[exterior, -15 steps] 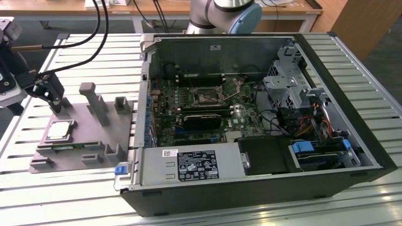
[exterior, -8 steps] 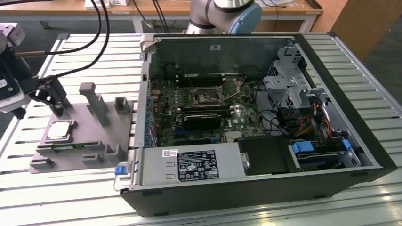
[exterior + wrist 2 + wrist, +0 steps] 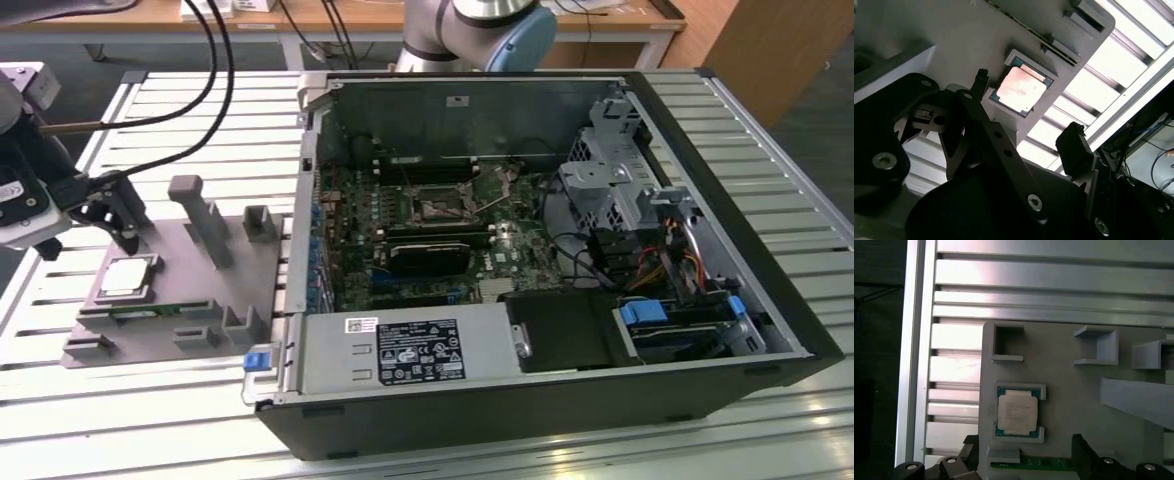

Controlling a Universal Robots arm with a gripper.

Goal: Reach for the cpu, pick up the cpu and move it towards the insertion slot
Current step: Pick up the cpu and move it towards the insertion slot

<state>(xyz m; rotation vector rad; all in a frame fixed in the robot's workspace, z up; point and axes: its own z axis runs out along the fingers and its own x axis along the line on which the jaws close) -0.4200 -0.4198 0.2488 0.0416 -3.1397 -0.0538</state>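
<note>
Reach step, I judge: the claw hovers, fingers apart, over the fixture. The cpu sits untouched in its recess. In the exterior view the slot lies well apart, toward its two o'clock. Grasping calls for straddling the chip's edges squarely.

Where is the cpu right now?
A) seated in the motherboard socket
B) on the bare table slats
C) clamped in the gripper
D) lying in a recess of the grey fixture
D: the cpu lies flat in a recess of the grey fixture, and the open gripper near it holds nothing.
</note>
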